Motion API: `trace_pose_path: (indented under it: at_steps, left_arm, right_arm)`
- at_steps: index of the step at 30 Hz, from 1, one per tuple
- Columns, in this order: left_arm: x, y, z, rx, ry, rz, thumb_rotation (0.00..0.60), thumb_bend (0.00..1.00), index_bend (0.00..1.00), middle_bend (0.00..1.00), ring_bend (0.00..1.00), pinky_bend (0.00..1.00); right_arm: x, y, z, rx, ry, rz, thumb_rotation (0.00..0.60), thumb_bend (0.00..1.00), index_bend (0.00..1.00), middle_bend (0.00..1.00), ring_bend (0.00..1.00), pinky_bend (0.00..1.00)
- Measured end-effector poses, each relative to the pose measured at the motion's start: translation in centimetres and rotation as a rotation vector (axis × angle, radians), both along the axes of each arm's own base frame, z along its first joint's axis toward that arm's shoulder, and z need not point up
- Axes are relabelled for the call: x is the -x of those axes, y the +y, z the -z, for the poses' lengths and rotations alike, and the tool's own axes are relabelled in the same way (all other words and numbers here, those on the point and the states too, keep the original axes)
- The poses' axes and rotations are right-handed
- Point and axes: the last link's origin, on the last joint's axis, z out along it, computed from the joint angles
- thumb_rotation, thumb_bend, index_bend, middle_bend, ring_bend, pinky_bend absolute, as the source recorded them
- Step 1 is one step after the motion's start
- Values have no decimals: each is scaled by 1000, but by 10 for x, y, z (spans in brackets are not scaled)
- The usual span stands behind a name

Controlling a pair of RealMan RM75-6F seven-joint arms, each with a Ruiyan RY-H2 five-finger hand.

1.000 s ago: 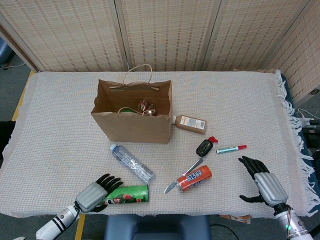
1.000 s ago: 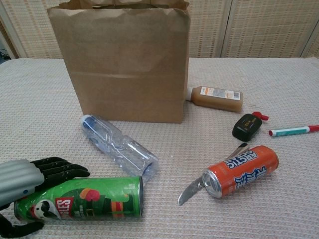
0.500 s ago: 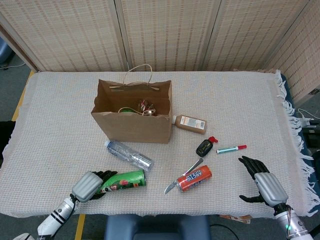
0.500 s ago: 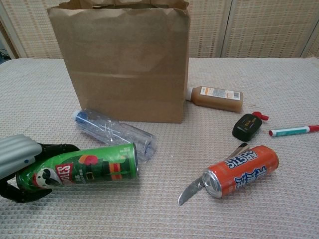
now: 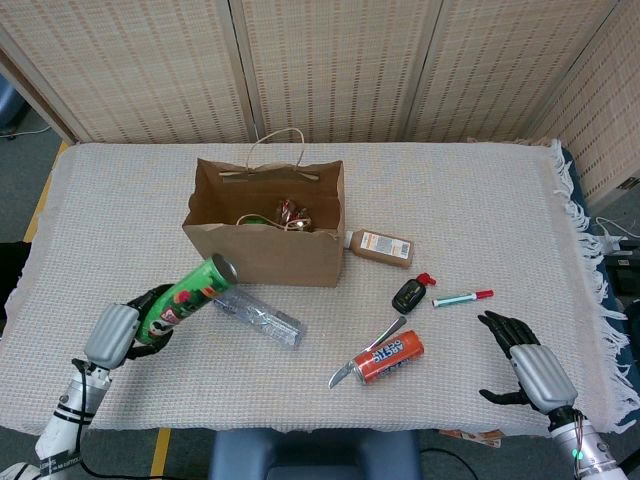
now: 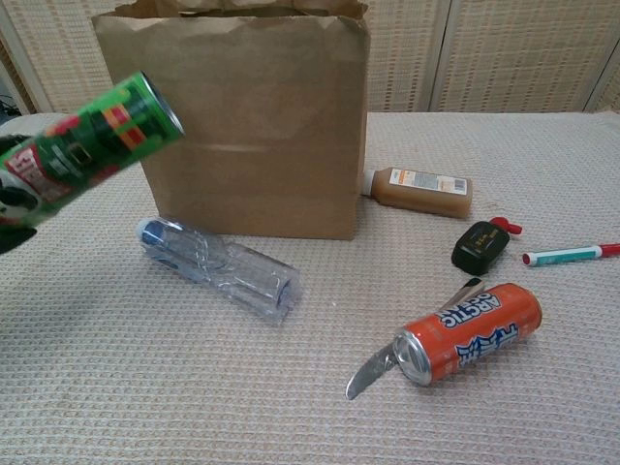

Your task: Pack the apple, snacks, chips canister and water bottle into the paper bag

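My left hand (image 5: 122, 331) grips the green chips canister (image 5: 187, 296) by its top end and holds it tilted up above the table, left of the paper bag (image 5: 268, 248). In the chest view the canister (image 6: 85, 148) shows at the upper left, in front of the bag (image 6: 252, 126). The clear water bottle (image 5: 258, 314) (image 6: 218, 267) lies on the cloth in front of the bag. Snack wrappers (image 5: 292, 213) show inside the bag. My right hand (image 5: 528, 364) hovers open at the right front, holding nothing. No apple is visible.
An orange soda can (image 5: 390, 356) (image 6: 467, 332) lies beside a knife (image 5: 365, 353). A brown bottle (image 5: 380, 246), a small black bottle with a red cap and a marker pen (image 5: 462, 297) lie to the right of the bag. The table's front edge is close to both hands.
My left hand has lifted the chips canister off the table, moved it left and up, and tilted its base upward. The water bottle rolled slightly left. The right hand stayed still.
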Motion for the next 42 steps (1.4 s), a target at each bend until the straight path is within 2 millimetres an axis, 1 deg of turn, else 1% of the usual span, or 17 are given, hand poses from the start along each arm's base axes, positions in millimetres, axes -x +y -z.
trace_pose_path:
  at_steps: [3, 5, 8, 12, 16, 19, 23, 26, 29, 33, 35, 36, 38, 39, 40, 41, 42]
  left_arm:
    - [-7, 14, -25, -90, -147, -80, 600, 638, 730, 696, 652, 720]
    - [-17, 26, -43, -151, -199, -94, 600, 638, 730, 696, 652, 719]
    - [-36, 42, -62, -204, -200, -78, 600, 638, 731, 697, 653, 719]
    - [-64, 64, -76, -240, -132, -20, 600, 639, 731, 695, 653, 718]
    - [-89, 85, -80, -257, 1, 52, 600, 639, 731, 695, 653, 719]
    - [-105, 101, -79, -270, 163, 125, 600, 638, 734, 698, 652, 723]
    - [-123, 123, -74, -282, 473, 260, 600, 637, 742, 706, 653, 731]
    - [-137, 140, -71, -311, 668, 358, 600, 637, 744, 708, 654, 734]
    - [-147, 150, -68, -346, 778, 412, 600, 637, 744, 706, 655, 736]
    - [-165, 156, -61, -392, 863, 480, 600, 637, 722, 687, 644, 725]
    - [-173, 158, -59, -420, 895, 514, 600, 631, 661, 654, 611, 690]
    - [-176, 158, -58, -431, 909, 529, 600, 622, 599, 608, 567, 652]
    - [-181, 158, -57, -453, 942, 561, 600, 584, 410, 409, 410, 506]
    - [-182, 158, -56, -460, 953, 568, 600, 572, 350, 339, 356, 452]
    - [-182, 157, -55, -464, 961, 571, 600, 548, 252, 221, 267, 362]
    - [-182, 157, -55, -466, 968, 570, 600, 529, 179, 128, 196, 290]
    - [-182, 157, -54, -464, 968, 565, 600, 514, 128, 67, 149, 237]
  right_arm:
    - [0, 0, 0, 0, 2, 1, 600, 0, 0, 0, 0, 0]
    - [0, 0, 1, 0, 3, -1, 600, 0, 0, 0, 0, 0]
    - [-1, 0, 2, -4, 5, -3, 600, 0, 0, 0, 0, 0]
    - [-1, 0, 3, -7, 4, -3, 600, 0, 0, 0, 0, 0]
    - [-1, -1, 2, -8, 3, -1, 600, 0, 0, 0, 0, 0]
    - [-1, -1, 2, -7, 1, 0, 600, 0, 0, 0, 0, 0]
    - [-1, -1, 1, -8, -6, 4, 600, 0, 0, 0, 0, 0]
    - [-1, 0, 1, -13, -8, 6, 600, 0, 0, 0, 0, 0]
    - [-1, -1, 0, -13, -11, 8, 600, 0, 0, 0, 0, 0]
    - [-1, -1, 0, -17, -11, 8, 600, 0, 0, 0, 0, 0]
    - [-1, -1, 0, -17, -12, 8, 600, 0, 0, 0, 0, 0]
    - [-1, -1, 0, -16, -13, 8, 600, 0, 0, 0, 0, 0]
    - [-1, -1, -1, -15, -15, 10, 600, 0, 0, 0, 0, 0]
    - [-1, -2, -1, -15, -16, 11, 600, 0, 0, 0, 0, 0]
    - [-1, -2, -1, -15, -16, 11, 600, 0, 0, 0, 0, 0]
    - [-1, -2, -1, -16, -15, 11, 600, 0, 0, 0, 0, 0]
    - [-1, -2, -1, -18, -15, 10, 600, 0, 0, 0, 0, 0]
